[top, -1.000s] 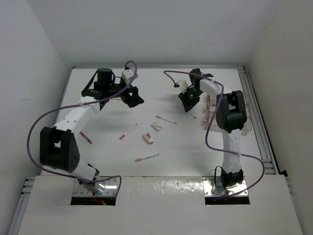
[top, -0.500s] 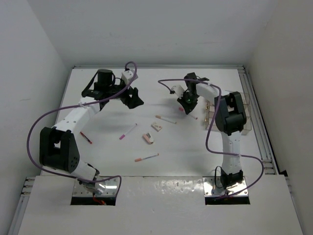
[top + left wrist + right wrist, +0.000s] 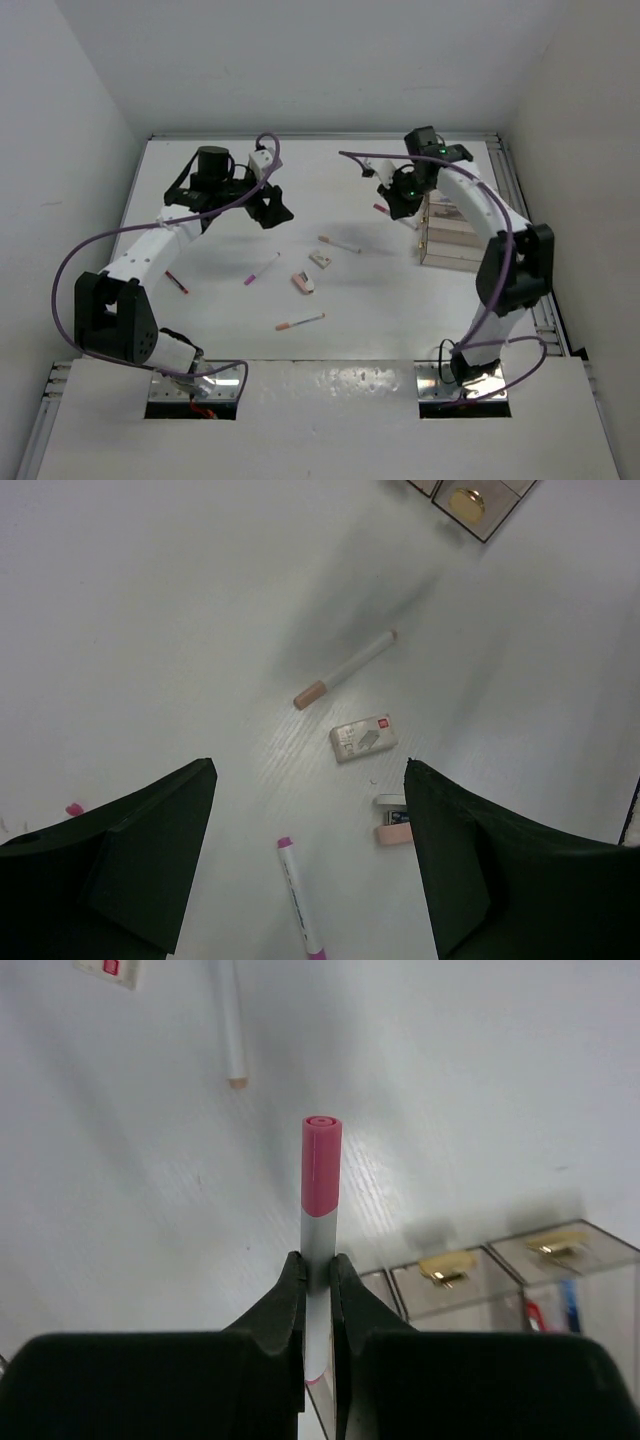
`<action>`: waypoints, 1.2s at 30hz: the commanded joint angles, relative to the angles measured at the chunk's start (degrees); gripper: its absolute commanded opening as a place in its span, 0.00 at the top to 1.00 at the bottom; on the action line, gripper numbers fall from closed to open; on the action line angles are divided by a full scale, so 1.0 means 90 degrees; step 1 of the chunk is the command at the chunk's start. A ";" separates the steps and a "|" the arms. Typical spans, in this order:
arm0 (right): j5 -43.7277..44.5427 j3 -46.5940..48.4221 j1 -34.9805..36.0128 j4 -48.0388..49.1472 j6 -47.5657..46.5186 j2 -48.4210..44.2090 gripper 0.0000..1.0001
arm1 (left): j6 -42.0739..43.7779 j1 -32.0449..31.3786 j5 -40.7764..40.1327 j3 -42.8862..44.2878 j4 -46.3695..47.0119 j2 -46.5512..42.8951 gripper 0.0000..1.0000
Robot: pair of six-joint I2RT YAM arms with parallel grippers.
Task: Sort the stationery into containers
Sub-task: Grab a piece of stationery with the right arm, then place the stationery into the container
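Overhead, your right hand [image 3: 400,195] hangs by the clear box [image 3: 452,236] at the surface's [image 3: 360,300] far right edge; grip unreadable from there. Right wrist view settles it: fingers [image 3: 290,1290] pinched on a pink-capped white pen [image 3: 320,1175], box compartments close beside. Left hand [image 3: 310,770] spread wide, holding nothing, over mid-surface: one eraser [image 3: 364,737], a small stapler [image 3: 394,825], a peach-capped pen [image 3: 345,667], a purple-capped pen [image 3: 300,900], all sharper in its wrist view.
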 commanded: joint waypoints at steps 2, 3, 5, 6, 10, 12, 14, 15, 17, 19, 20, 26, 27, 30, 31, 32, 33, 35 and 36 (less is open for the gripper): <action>-0.0344 -0.0229 -0.0445 -0.0435 -0.1186 -0.1041 1.00 | 0.0077 -0.0126 0.0117 0.0096 0.0143 -0.0205 0.18; -0.0305 -0.0424 -0.0621 -0.0280 -0.1403 -0.1140 1.00 | 0.0116 -0.0136 0.0117 0.0106 0.0133 -0.0204 0.18; -0.0275 -0.0796 -0.1255 -0.0279 -0.2290 -0.1268 1.00 | 0.0146 -0.0165 0.0107 0.0116 0.0123 -0.0214 0.18; -0.0276 -0.0893 -0.1470 -0.0289 -0.2613 -0.1287 1.00 | 0.0213 -0.0165 0.0097 0.0125 0.0123 -0.0214 0.18; -0.0305 -0.1343 -0.2631 0.0208 -0.3980 -0.1219 1.00 | 0.0273 -0.0175 0.0000 0.0125 0.0104 -0.0175 0.17; -0.0276 -0.1276 -0.2829 0.0432 -0.4227 -0.1005 1.00 | 0.0273 -0.0165 -0.0049 0.0154 0.0075 -0.0146 0.16; -0.0246 -0.1236 -0.3044 0.0638 -0.4325 -0.0868 1.00 | 0.0302 -0.0165 -0.0088 0.0203 -0.0013 -0.0078 0.16; -0.0246 -0.1246 -0.3083 0.0861 -0.4393 -0.0761 1.00 | 0.0331 -0.0156 -0.0127 0.0223 -0.0042 -0.0058 0.16; -0.0237 -0.1227 -0.3171 0.1039 -0.4529 -0.0663 1.00 | 0.0428 -0.0146 -0.0157 0.0223 -0.0120 -0.0077 0.16; -0.0207 -0.1120 -0.3181 0.1040 -0.4715 -0.0478 1.00 | 0.0497 -0.0117 -0.0186 0.0204 -0.0169 -0.0097 0.16; -0.0188 -0.1090 -0.3181 0.1030 -0.4784 -0.0409 1.00 | 0.0526 -0.0107 -0.0186 0.0165 -0.0170 -0.0116 0.16; 0.0202 -0.1003 -0.3123 0.1030 -0.5077 0.0089 0.96 | 0.0448 0.0292 -0.0264 0.0163 -0.0218 -0.0068 0.09; 0.0242 -0.0973 -0.3104 0.1001 -0.5077 0.0205 0.92 | 0.0506 0.0371 -0.0322 0.0251 -0.0451 -0.0019 0.08; 0.0368 -0.0992 -0.3055 0.0952 -0.5019 0.0314 0.73 | 0.1255 0.0616 -0.0712 0.0941 -0.1268 0.0525 0.05; 0.0388 -0.1021 -0.3045 0.0961 -0.5009 0.0314 0.69 | 0.1520 0.0742 -0.0820 0.1207 -0.1534 0.0721 0.05; 0.0388 -0.1050 -0.3035 0.1000 -0.4961 0.0295 0.66 | 0.1822 0.0772 -0.1101 0.1519 -0.1827 0.0926 0.06; 0.0369 -0.1051 -0.3025 0.1020 -0.4834 0.0266 0.62 | 0.2106 0.0801 -0.1220 0.2189 -0.2439 0.1431 0.07; 0.0262 -0.0993 -0.3015 0.0971 -0.4494 0.0168 0.56 | 0.3170 0.0948 -0.1328 0.2963 -0.3155 0.2039 0.11; 0.0184 -0.0963 -0.3006 0.0923 -0.4346 0.0139 0.54 | 0.3434 0.1025 -0.1309 0.3711 -0.3777 0.2641 0.12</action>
